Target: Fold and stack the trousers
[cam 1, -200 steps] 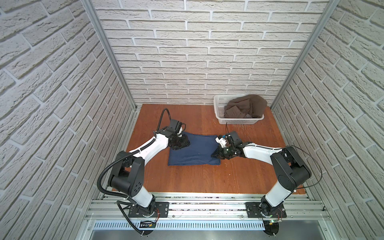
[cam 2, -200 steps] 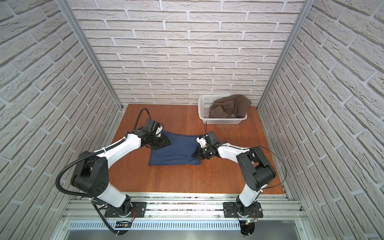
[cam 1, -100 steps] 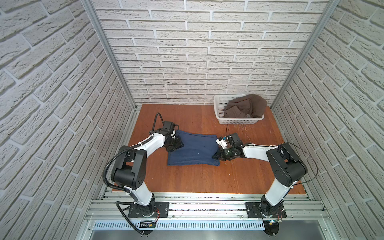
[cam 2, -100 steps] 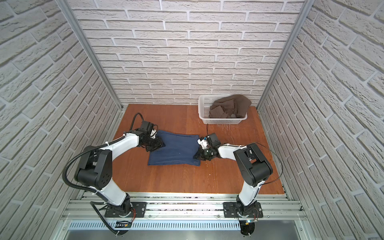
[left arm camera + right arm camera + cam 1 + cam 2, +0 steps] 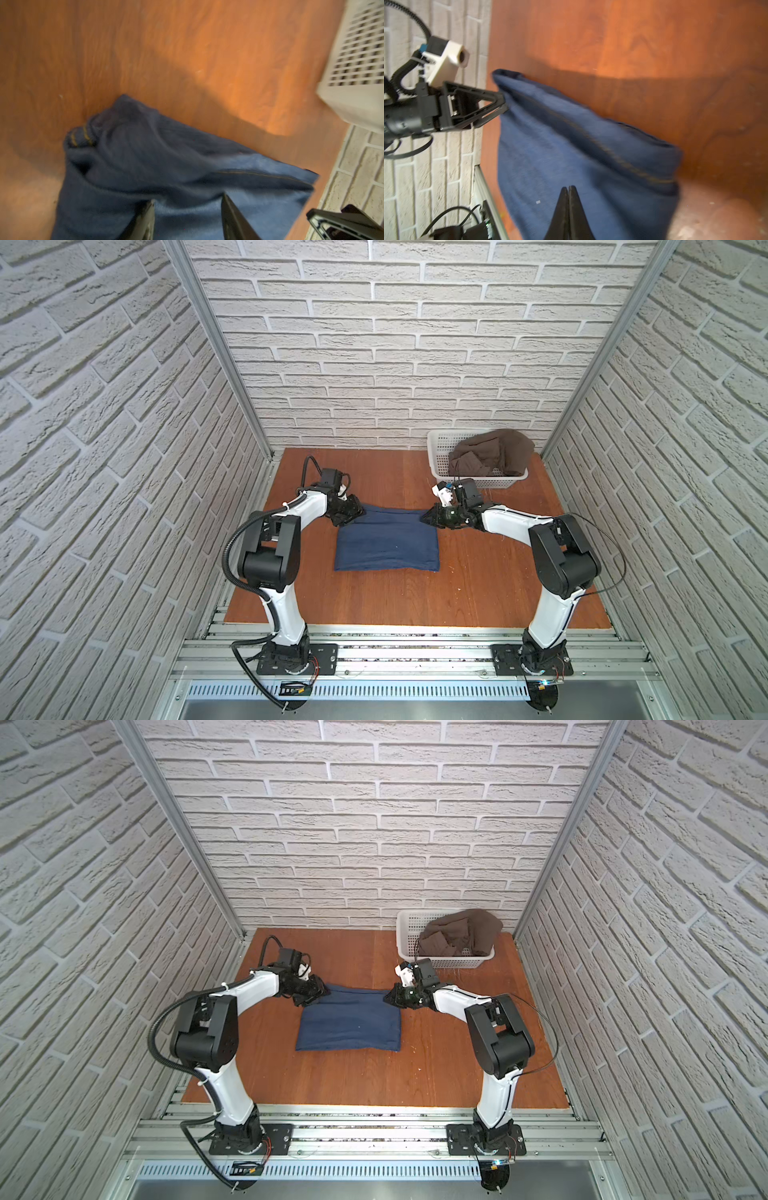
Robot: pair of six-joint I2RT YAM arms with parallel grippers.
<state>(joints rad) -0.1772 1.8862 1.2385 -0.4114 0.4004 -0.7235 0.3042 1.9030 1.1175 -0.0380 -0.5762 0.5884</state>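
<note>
The trousers (image 5: 386,545) (image 5: 349,1025) are dark blue denim, folded into a rectangle in the middle of the wooden table. My left gripper (image 5: 356,512) (image 5: 321,992) is at their far left corner. In the left wrist view its jaws (image 5: 188,200) stand apart, with the fingertips on rumpled denim (image 5: 187,162) and a ridge of cloth between them. My right gripper (image 5: 426,517) (image 5: 388,997) is at the far right corner. In the right wrist view (image 5: 568,187) it is shut, fingers pressed together over the denim (image 5: 571,145) with no cloth visible between them.
A white plastic basket (image 5: 478,481) (image 5: 446,962) stands at the back right with a brown garment (image 5: 494,456) (image 5: 461,930) heaped in it. Its corner (image 5: 357,52) shows in the left wrist view. Brick-patterned walls close in three sides, and bare wood lies in front of the trousers.
My right gripper has moved along the trousers' right edge to the far right corner. The left arm's elbow has moved forward, away from its base, its gripper staying near the far left corner.
</note>
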